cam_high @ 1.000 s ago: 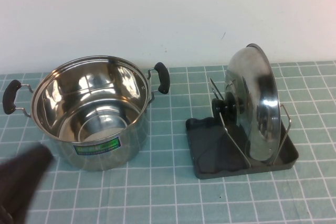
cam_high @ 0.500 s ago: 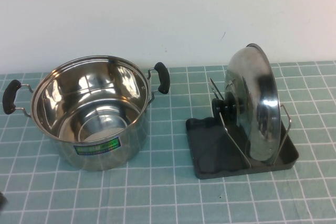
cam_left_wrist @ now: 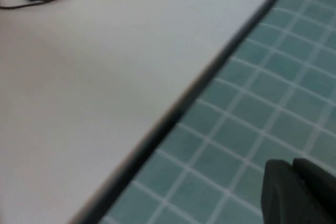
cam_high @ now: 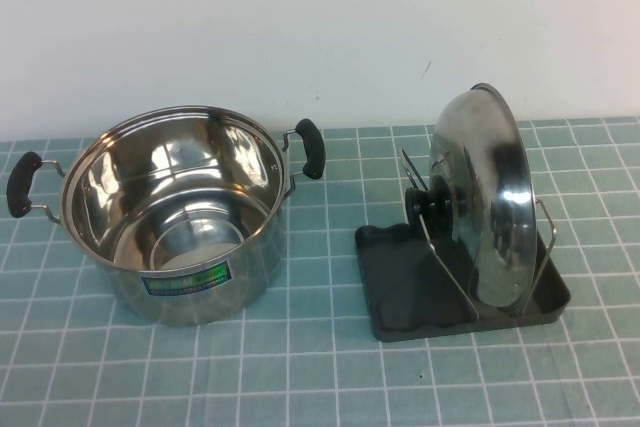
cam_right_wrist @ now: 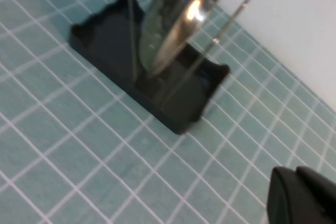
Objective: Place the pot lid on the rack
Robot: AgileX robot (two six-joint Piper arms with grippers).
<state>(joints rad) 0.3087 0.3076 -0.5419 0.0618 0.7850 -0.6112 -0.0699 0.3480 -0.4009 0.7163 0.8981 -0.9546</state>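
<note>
Inspection finding: the pot lid (cam_high: 480,202) stands on edge in the rack (cam_high: 395,287), held between the upright wire loops, black knob (cam_high: 423,205) facing nine o'clock toward the pot (cam_high: 170,212). The rack sits at about four o'clock on the tabletop (cam_high: 300,377); the pot, open and empty, sits well apart at about nine o'clock. I judge the placing itself done.

My left claw (cam_left_wrist: 296,190) is out of the high view; its own wrist view shows only a dark tip over the green tiles beside the white wall, and it is shut, holding nothing. My right claw (cam_right_wrist: 302,195) likewise shows only a dark tip, near the rack but clear of it; same verdict, shut and empty.

What remains, in my judgement, is a clean retreat. To do that well: keep both arms clear of the rack and the wire loops (the lid leans on thin wires and a knock could tip it), and draw away without sweeping across the lid's rim.
</note>
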